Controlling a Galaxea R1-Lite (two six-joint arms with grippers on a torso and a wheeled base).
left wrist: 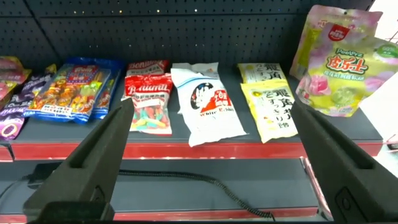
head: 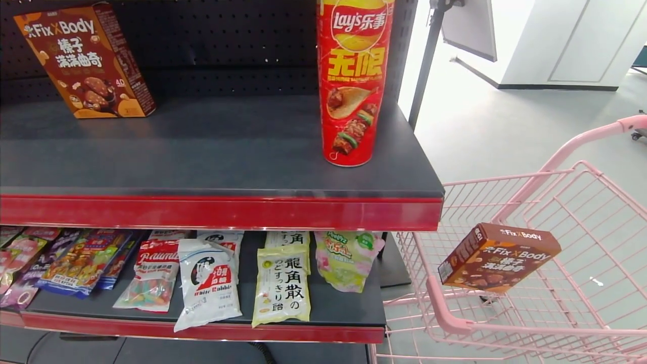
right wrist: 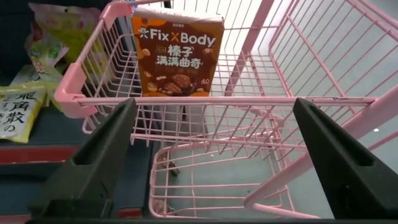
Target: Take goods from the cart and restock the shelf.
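As nothing is gripped yet, we judge the pick is the step in hand. Head view: the pink wire cart holds one tilted brown cardboard biscuit box; the dark upper shelf carries a matching box. Left wrist view: the left jaws gape empty. Right wrist view: the right jaws gape toward the box; next we must reach into the cart and clamp it.

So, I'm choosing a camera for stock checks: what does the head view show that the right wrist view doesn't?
Head view only: the chip can and a brown box on the upper shelf. Right wrist view only: the open right tool. Both: the matching box in the pink cart and the yellow bag.
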